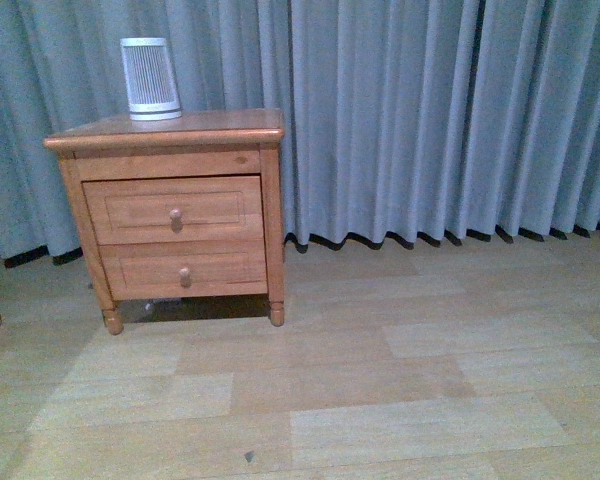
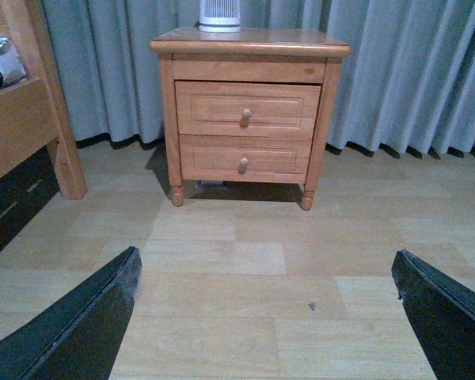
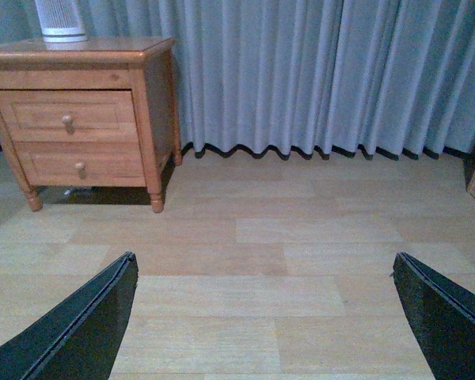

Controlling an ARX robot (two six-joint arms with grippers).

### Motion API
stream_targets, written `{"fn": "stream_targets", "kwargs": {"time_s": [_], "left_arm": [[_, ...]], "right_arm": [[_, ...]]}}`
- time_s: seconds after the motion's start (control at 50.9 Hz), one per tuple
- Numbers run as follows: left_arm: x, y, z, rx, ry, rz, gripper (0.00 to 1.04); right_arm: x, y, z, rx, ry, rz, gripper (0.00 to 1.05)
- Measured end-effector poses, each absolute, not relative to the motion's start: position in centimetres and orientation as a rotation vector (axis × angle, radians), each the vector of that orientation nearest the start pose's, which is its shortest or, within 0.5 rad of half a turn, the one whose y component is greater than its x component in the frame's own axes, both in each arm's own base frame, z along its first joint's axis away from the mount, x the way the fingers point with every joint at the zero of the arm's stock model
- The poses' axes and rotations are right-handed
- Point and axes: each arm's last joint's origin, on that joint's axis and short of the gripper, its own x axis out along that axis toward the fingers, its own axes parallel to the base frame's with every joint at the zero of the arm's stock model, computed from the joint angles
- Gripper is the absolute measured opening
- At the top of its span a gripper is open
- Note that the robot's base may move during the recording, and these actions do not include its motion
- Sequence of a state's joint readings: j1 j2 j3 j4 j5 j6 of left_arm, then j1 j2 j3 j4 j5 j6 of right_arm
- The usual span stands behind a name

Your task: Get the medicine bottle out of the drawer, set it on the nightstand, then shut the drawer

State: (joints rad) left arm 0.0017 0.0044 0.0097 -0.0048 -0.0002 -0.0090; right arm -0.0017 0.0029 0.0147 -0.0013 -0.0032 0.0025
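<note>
Against the curtain (image 1: 430,120), the nightstand (image 1: 270,200) stands with its upper drawer (image 1: 215,208) shut; the medicine bottle is out of sight, presumably inside. Nothing is done yet. The left hand (image 2: 265,261) and right hand (image 3: 263,261) gape empty, well back.

Grey-blue curtains (image 1: 430,120) hang in deep pleats right across the back, and there's a thin dark gap under their hems. The floor (image 1: 380,390) is pale wood-look planks, patchy in tone and softly, evenly lit. My left wrist camera catches an orange-brown wooden frame (image 2: 32,111) with a dark panel (image 2: 12,206) low down.
</note>
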Motion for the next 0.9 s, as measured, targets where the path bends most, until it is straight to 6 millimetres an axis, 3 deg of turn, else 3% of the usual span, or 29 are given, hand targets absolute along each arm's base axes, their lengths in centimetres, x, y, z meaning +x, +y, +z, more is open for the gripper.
{"fn": "stream_targets", "kwargs": {"time_s": [0.903], "left_arm": [[9.74,0.02,16.60,-0.009,-0.001,0.002,0.98]], "right_arm": [[9.70,-0.01,16.82,0.002,-0.010,0.001,0.98]]}}
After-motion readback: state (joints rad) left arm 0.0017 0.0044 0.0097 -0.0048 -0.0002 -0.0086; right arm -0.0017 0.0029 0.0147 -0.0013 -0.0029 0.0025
